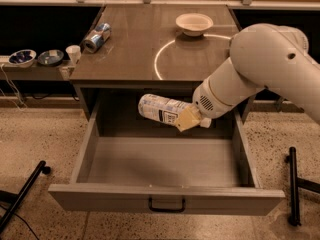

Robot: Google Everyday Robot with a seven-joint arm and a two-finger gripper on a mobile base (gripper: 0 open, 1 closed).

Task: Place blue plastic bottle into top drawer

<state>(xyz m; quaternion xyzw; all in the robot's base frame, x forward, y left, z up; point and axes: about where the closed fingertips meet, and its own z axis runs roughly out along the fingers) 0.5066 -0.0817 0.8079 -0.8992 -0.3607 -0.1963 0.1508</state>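
Note:
The blue plastic bottle [161,109], clear with a pale blue-white label, lies nearly level in my gripper [189,119], its base pointing left. The gripper is shut on the bottle and holds it above the back part of the open top drawer [165,196], just below the tabletop's front edge. The bottle's cap end shows just right of the gripper's fingers. The drawer is pulled fully out, with grey inner walls and a small dark handle [166,204] on its front panel. My white arm [265,64] reaches in from the right.
On the brown tabletop [135,54] lie a blue and silver can [97,37] at the left and a white bowl [194,23] at the back. A side shelf holds two small bowls [36,57] and a white cup [73,53]. Black stand legs [293,184] flank the drawer.

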